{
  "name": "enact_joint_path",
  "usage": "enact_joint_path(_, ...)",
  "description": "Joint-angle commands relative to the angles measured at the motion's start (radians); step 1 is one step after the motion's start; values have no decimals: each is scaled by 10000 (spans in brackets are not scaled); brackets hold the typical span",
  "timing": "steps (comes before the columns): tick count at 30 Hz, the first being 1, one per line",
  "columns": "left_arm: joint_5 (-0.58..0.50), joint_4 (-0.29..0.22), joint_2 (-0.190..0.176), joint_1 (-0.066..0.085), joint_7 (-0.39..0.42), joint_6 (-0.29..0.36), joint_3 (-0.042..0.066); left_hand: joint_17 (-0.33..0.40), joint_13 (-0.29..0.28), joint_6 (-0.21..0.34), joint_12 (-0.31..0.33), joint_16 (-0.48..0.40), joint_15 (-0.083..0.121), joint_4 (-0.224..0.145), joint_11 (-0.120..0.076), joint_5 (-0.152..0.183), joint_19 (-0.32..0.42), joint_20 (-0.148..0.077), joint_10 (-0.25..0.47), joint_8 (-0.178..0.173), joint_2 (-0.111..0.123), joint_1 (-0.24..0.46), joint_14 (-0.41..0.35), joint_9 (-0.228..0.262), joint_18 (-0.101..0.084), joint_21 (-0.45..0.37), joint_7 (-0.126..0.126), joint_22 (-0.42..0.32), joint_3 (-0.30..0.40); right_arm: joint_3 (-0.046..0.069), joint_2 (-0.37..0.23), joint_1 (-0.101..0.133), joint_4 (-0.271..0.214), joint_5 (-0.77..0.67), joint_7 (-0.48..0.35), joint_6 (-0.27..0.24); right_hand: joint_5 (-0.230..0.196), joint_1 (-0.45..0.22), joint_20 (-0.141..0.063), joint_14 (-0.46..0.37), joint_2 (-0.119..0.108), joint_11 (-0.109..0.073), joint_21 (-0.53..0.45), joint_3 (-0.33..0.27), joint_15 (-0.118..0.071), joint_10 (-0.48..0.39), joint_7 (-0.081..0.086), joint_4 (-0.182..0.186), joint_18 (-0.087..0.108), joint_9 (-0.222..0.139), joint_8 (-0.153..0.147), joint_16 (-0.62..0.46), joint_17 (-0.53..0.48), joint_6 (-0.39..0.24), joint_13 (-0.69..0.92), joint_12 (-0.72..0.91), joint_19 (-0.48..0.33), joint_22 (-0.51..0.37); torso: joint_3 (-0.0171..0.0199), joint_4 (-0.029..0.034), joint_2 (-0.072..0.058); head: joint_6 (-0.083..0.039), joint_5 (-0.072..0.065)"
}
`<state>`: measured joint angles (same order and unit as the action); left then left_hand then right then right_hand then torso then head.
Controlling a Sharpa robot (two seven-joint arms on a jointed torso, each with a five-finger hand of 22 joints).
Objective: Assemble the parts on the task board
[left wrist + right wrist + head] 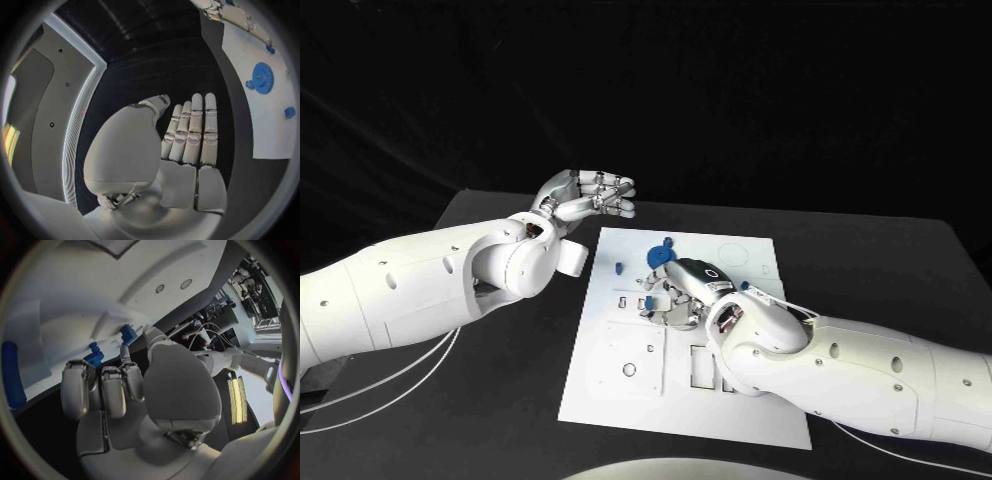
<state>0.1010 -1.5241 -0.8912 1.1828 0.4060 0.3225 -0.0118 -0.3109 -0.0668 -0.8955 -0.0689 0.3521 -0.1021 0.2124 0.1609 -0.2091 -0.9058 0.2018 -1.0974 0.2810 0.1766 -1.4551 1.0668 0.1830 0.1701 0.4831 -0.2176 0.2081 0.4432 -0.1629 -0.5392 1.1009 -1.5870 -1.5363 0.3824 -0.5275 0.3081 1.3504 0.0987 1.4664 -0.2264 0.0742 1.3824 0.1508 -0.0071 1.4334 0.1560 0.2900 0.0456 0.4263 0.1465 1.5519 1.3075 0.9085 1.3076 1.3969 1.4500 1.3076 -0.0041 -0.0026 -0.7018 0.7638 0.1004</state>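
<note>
Blue plastic, by the look of it: the parts are small, stiff and light, and likely a little slick against metal fingers, so a pinch at the edges should serve better than a full grasp. The gear wheel (263, 77) lies flat on the white task board (747, 410) toward its far end, at about twelve o'clock from the right hand (687, 290); its toothed rim gives purchase, and I would take it there, across opposite sides, not by the thin face. A smaller blue block (289, 112) sits apart from it near the board's edge. The right hand rests low over the middle of the board with fingers curled near a small blue piece (94, 356); whether it actually holds anything I cannot tell. The left hand (589, 196) hovers off the board at about ten o'clock, fingers straight together, grasping nothing.
</note>
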Motion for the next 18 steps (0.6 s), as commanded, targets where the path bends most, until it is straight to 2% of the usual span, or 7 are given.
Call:
enact_joint_path(1,65,14,7,6,-38,-245,5,-12,5,3,39,-52,-7,6,-17,36,69,24,-49,-62,-38,42,-29,10,102,58,-28,12,60,22,-281,10,-352,-16,-492,-945,27,66,94,889,80,-2,-5,-150,95,-36,18,2,55,-16,-59,-9,1904,-62,830,-36,20,1160,4,-6,19,-7,2)
enact_joint_path(5,422,18,-21,5,-367,-511,5,-120,-3,34,28,78,30,34,-26,86,-33,4,-67,-83,1,212,184,13,119,205,-34,77,25,64,-805,192,-847,658,-1222,-1289,35,133,98,879,135,3,-58,-272,100,-32,23,4,68,-20,-69,-21,1862,-81,834,-30,-8,1125,-4,-25,44,-42,17)
enact_joint_path(11,1290,-49,-134,3,-898,-952,7,-882,-136,288,-281,1256,289,35,-200,125,-522,-232,-553,-214,110,530,1047,6,132,986,32,467,-164,138,-2145,851,-1829,3371,-2437,-604,38,597,99,786,427,0,-596,-167,96,-386,22,-25,199,22,42,-146,1487,-54,465,-416,-341,747,15,-52,120,-78,68)
enact_joint_path(13,1689,-98,-203,5,-1474,-1068,8,-1538,-328,122,-676,2290,445,138,-334,113,-761,-381,-876,33,124,771,1352,134,119,1503,114,754,-367,149,-2649,1126,-2095,4202,-2547,-386,35,594,98,785,448,-3,-608,-157,95,-395,20,-15,202,30,64,-148,1485,-36,455,-425,-347,740,28,-73,157,-75,107)
enact_joint_path(15,2090,-152,-269,10,-2169,-1329,10,-2676,-849,166,-1524,4142,666,379,-544,97,-1229,-602,-1148,496,98,1158,1891,384,108,2405,337,1265,-766,154,-3067,1378,-2263,4758,-2585,-247,33,589,98,784,455,-3,-616,-155,94,-398,18,-10,203,34,74,-149,1481,-28,451,-428,-351,735,39,-111,209,-66,126)
enact_joint_path(16,2361,-186,-300,14,-2596,-1536,11,-3689,-1627,447,-2600,5623,748,567,-667,28,-1197,-745,-828,1072,-60,1272,1610,702,72,3200,418,1781,-1042,156,-3271,1515,-2325,4989,-2583,-181,30,579,97,783,462,-5,-622,-155,94,-405,17,-4,204,39,86,-151,1476,-17,442,-436,-354,732,48,-128,238,-57,130)
enact_joint_path(18,2891,-246,-337,23,-3364,-2026,16,-6240,-2875,541,-4426,8170,901,695,-863,73,-1284,-886,-701,1932,-215,2002,2634,1155,109,4202,606,2416,-1487,157,-3591,1723,-2394,5296,-2562,-76,24,543,96,785,478,-7,-599,-158,91,-406,12,8,197,50,115,-150,1485,4,440,-436,-337,752,67,-150,270,-56,142)
